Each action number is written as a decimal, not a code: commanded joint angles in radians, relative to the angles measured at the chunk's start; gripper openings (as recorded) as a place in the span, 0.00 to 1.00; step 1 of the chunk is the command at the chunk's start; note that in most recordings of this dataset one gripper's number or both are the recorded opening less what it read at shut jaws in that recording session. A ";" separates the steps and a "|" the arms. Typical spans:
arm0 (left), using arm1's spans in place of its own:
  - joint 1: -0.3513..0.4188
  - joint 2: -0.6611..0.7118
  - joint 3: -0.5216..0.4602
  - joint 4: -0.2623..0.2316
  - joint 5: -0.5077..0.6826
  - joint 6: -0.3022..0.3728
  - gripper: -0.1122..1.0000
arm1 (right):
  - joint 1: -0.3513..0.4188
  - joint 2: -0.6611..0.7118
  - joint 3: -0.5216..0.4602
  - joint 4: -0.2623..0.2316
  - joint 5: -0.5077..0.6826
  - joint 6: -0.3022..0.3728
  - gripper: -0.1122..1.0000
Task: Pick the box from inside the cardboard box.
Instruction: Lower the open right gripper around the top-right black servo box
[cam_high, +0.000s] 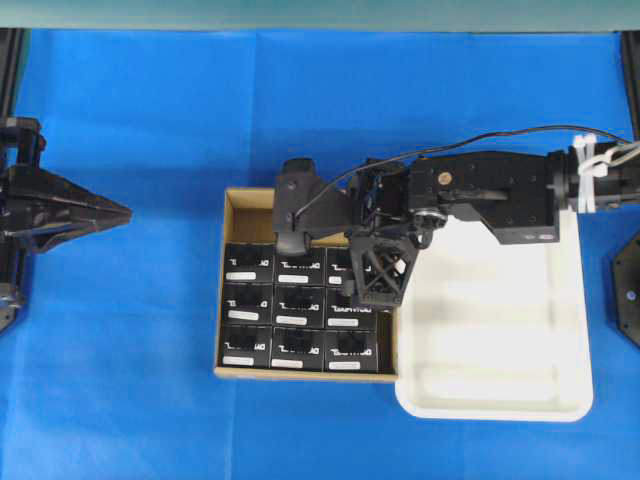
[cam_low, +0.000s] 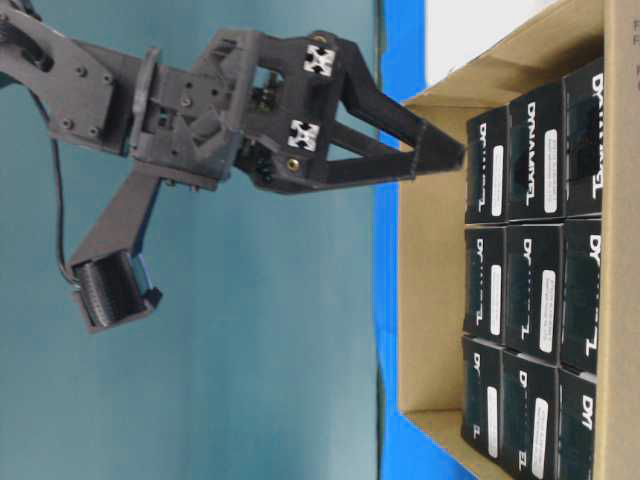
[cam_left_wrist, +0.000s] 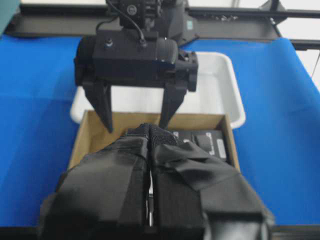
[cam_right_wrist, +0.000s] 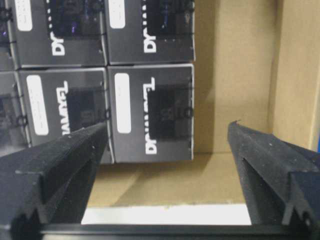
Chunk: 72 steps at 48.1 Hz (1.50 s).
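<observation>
While the right end effector hangs over the back of the cardboard box with its two fingers spread wide and nothing between them, its own camera looks straight down on the nearest black box, white lettering and a white label strip facing up. That box sits at the end of its row, beside a bare strip of brown carton floor. Nine such boxes fill the carton in three rows of three, packed touching one another, with the empty strip along the far wall. In the overhead view the right arm reaches in from the right, across a white plastic tray that lies just beside the carton on the blue counter. Well apart, at the left edge, the left end effector points toward the carton, its taped fingers pressed together on nothing.
</observation>
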 joint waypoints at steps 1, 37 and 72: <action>0.002 0.006 -0.029 0.002 -0.008 0.000 0.09 | 0.002 0.012 -0.008 -0.002 -0.017 -0.002 0.97; -0.002 0.023 -0.026 0.002 -0.003 0.000 0.09 | -0.034 0.066 0.003 -0.006 -0.040 -0.035 0.97; -0.002 0.026 -0.028 0.000 -0.005 0.000 0.09 | -0.054 0.041 -0.026 0.069 0.017 -0.115 0.97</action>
